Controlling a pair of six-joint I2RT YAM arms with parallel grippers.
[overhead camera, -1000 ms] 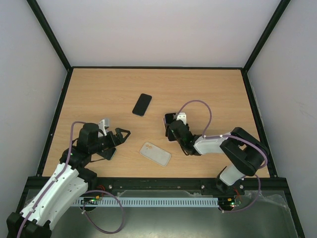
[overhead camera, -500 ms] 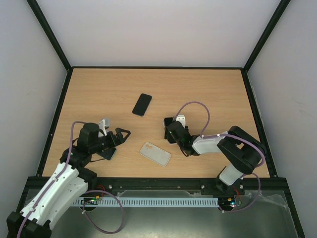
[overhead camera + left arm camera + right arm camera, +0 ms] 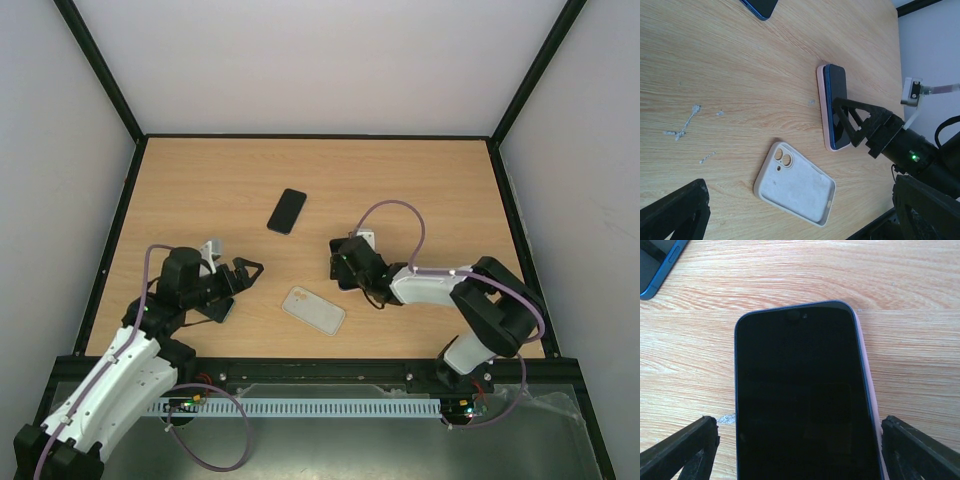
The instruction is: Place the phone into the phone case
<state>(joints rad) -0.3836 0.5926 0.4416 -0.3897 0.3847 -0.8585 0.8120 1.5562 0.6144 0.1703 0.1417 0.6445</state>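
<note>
Shows phone [image 3: 800,395] laid screen-up on pink case [image 3: 823,110] on the surface [image 3: 790,270], blue edge standing proud along one side. Judged nearly done, with pressing fully home perhaps left. Shows right hand [image 3: 797,427] spread wide astride the phone, gripping nothing. Shows left hand [image 3: 238,288] wide open, empty, well apart.

Left arm reaches forward, left gripper [image 3: 238,288] raised, left of the white phone case [image 3: 313,310], jaws wide apart. Right arm folded inward, right gripper [image 3: 343,262] low, just beyond that case, jaws spread, gripping nothing.
</note>
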